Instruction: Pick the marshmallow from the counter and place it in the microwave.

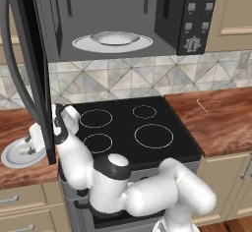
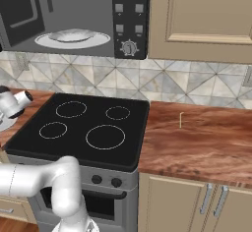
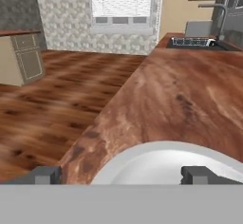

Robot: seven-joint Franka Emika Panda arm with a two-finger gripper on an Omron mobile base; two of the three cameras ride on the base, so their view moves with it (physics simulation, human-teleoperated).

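Microwave [image 1: 118,19] hangs above the stove [image 1: 133,128], door [image 1: 24,64] swung wide open to the left — round glass tray [image 1: 113,42] inside with a pale shallow dish on it.

The arm reaches left from the base, over the front left corner of the stove, toward the wooden surface [image 1: 15,123] on that side. A white plate [image 1: 17,152] sits there, and a small off-white squarish lump — the marshmallow [image 1: 37,135] — is near the middle of the plate, next to the hand and clear of the door edge.

Hand view: gripper [image 3: 126,175] is just above the plate rim [image 3: 161,159], fingertips [image 3: 45,175] set far apart, nothing between the jaws. Surface runs away toward a sink [image 3: 197,40] and a window [image 3: 124,2].

Right base view: the wrist sits at the left edge beside the stove; a thin pale stick [image 2: 181,119] lies on the right-hand surface.
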